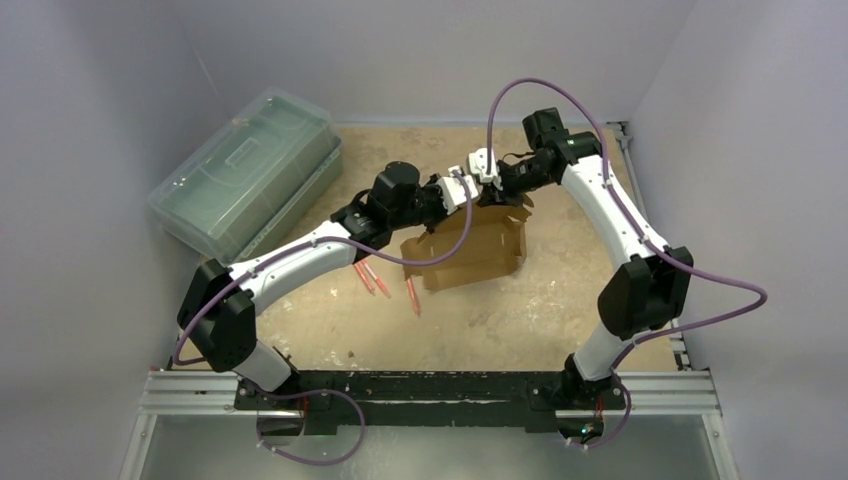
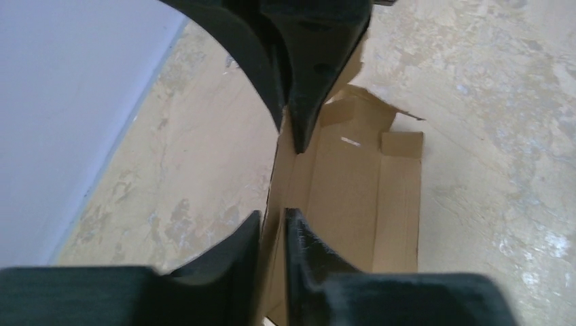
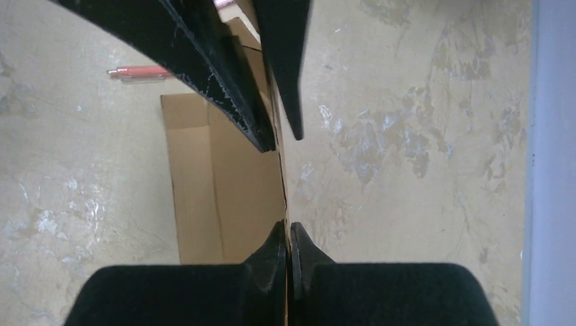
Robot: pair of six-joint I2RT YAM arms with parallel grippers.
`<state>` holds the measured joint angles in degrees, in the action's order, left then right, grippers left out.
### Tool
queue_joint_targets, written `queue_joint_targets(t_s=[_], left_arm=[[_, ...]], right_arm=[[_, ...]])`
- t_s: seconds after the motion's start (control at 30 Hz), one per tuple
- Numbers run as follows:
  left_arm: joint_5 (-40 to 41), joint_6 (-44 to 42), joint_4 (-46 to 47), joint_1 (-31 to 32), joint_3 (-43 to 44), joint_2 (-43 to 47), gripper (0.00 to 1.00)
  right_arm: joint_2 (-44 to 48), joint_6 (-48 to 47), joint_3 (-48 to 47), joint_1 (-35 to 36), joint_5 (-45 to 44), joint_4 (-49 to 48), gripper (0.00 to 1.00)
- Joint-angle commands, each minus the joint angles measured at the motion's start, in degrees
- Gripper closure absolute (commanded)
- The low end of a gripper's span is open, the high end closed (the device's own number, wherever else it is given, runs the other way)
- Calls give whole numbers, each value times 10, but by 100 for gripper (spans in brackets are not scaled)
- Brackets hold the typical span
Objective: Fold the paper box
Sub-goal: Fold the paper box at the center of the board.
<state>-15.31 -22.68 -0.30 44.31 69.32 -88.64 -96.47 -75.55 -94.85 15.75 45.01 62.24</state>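
The paper box (image 1: 470, 255) is a brown cardboard carton held up half-formed above the middle of the table, its top open. My left gripper (image 1: 458, 192) and right gripper (image 1: 490, 183) meet at the top edge of its rear wall. In the left wrist view the box (image 2: 353, 197) lies below with its flaps spread, and my left gripper (image 2: 274, 216) pinches the upright wall with a thin gap showing. In the right wrist view my right gripper (image 3: 286, 227) is shut tight on that same wall of the box (image 3: 231, 183). Each wrist view shows the other gripper's fingers facing it.
A large translucent green case (image 1: 250, 170) lies at the back left against the wall. Red pens (image 1: 370, 278) lie on the table just left of the box, one also seen in the right wrist view (image 3: 139, 71). Pale walls enclose the table on three sides.
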Motion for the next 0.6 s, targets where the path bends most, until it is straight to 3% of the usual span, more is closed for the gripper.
queue_joint_targets(t_s=[0.0, 0.17, 0.23, 0.4, 0.5, 0.57], left_arm=[[60, 80, 52, -9, 17, 30, 73], [128, 215, 107, -28, -53, 119, 26], [158, 271, 123, -32, -93, 162, 16], [134, 368, 132, -35, -198, 249, 15], [57, 434, 254, -29, -301, 265, 22], [52, 447, 325, -2, -342, 246, 24]], right_arm=[[28, 45, -15, 3, -9, -43, 100], [75, 211, 43, 2, -60, -202, 100], [94, 289, 65, 2, -94, -270, 100], [138, 380, 100, 5, -190, -345, 100], [160, 413, 122, 15, -269, -386, 100], [166, 424, 137, 25, -314, -410, 100]])
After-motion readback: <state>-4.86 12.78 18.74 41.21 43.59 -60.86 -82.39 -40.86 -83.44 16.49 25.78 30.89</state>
